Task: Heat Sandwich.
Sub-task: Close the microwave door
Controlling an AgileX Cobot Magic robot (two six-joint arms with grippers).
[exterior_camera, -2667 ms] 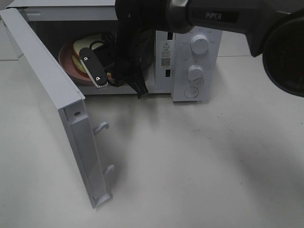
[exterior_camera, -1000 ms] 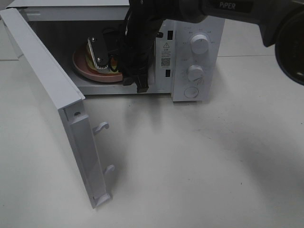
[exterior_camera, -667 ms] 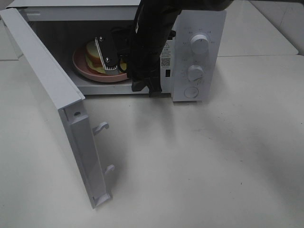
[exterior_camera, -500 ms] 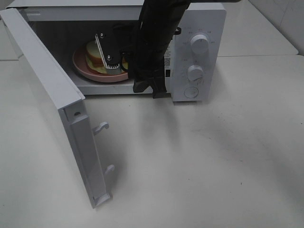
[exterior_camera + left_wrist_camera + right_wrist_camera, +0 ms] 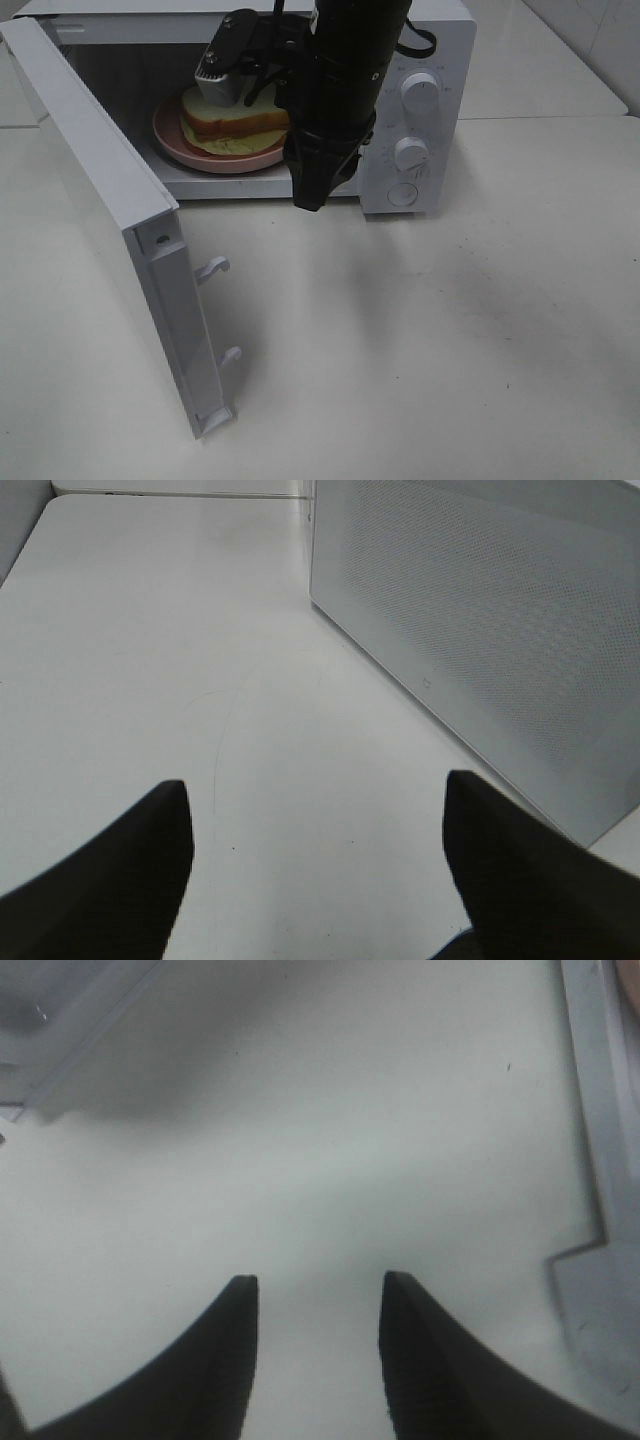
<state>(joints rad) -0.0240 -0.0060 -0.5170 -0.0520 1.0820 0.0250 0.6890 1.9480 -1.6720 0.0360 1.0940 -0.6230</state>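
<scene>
Inside, one sandwich [image 5: 235, 120] lies on one pink plate [image 5: 185, 146] in the cavity of the single white microwave [image 5: 445, 40]. Its right end is hidden behind the black right arm [image 5: 340, 90], whose right pincer [image 5: 318, 1285] shows in its wrist view about half open and empty. The microwave's door [image 5: 100, 180] stands wide open with two latch hooks [image 5: 213, 267], and beside the cavity sit two knobs [image 5: 420, 92] and one round button [image 5: 402, 193], the print around them too small to read. The left pincer [image 5: 312, 780], out of the high view, gapes wide with nothing in it over the white surface [image 5: 150, 630], near a perforated white panel [image 5: 480, 610].
</scene>
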